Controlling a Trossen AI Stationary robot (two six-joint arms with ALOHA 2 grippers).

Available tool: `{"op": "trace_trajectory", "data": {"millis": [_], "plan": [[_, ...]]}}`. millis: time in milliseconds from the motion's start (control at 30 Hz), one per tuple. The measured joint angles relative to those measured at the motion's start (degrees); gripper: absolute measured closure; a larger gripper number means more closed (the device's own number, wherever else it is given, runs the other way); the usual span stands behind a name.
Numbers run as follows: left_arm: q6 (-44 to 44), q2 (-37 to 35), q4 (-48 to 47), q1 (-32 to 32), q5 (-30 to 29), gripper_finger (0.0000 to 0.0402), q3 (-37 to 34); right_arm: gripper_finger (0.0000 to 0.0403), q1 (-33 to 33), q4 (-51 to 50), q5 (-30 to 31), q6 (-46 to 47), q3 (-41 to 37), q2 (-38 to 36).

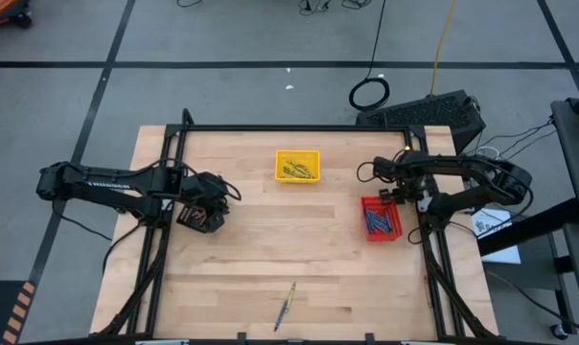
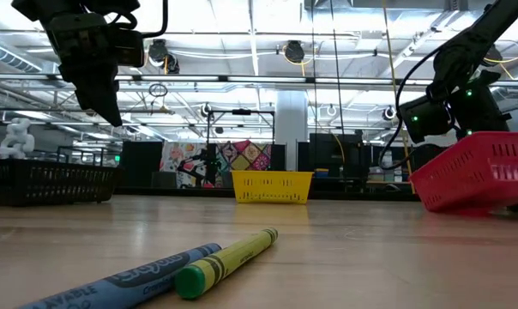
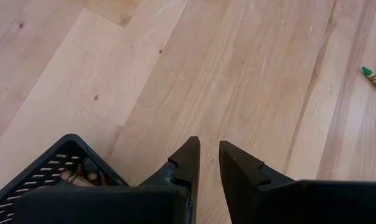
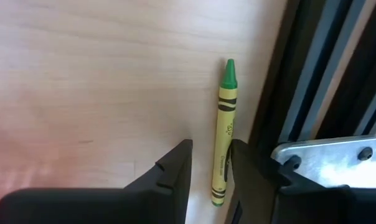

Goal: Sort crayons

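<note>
1. The left gripper [image 3: 210, 163] hangs above the table [image 1: 251, 249] at its left side, just over the black tray [image 1: 201, 217]. Its jaws stand a little apart with nothing between them; brown crayons [image 3: 82, 178] lie in that tray.
2. The right gripper [image 4: 210, 171] is low near the table's right edge, beside the metal frame rail [image 4: 312, 74] and just right of the red tray [image 1: 380, 218]. A green-tipped yellow crayon [image 4: 224, 134] lies flat on the wood with its lower part in the gap between the 2 fingers (whether they touch it, I cannot tell).
3. The red tray holds blue crayons [image 1: 378, 221].
4. The yellow tray [image 1: 297, 165] sits at the middle back of the table with yellow crayons [image 1: 299, 172] in it.
5. Near the front edge, 2 crayons lie loose side by side: a blue one [image 2: 122, 279] and a green-ended yellow one [image 2: 229, 262].
</note>
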Motion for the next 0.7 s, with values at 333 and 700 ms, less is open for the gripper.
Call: {"op": "trace_trajectory", "data": {"millis": [333, 700], "plan": [[0.0, 0.0, 0.0, 0.0, 0.0, 0.034, 0.0, 0.0365, 0.5, 0.4, 0.7, 0.9, 0.0, 0.0], [-0.1, 0.0, 0.0, 0.0, 0.0, 0.034, 0.0, 0.04, 0.5, 0.5, 3.2, 1.0, 0.1, 0.0]]}}
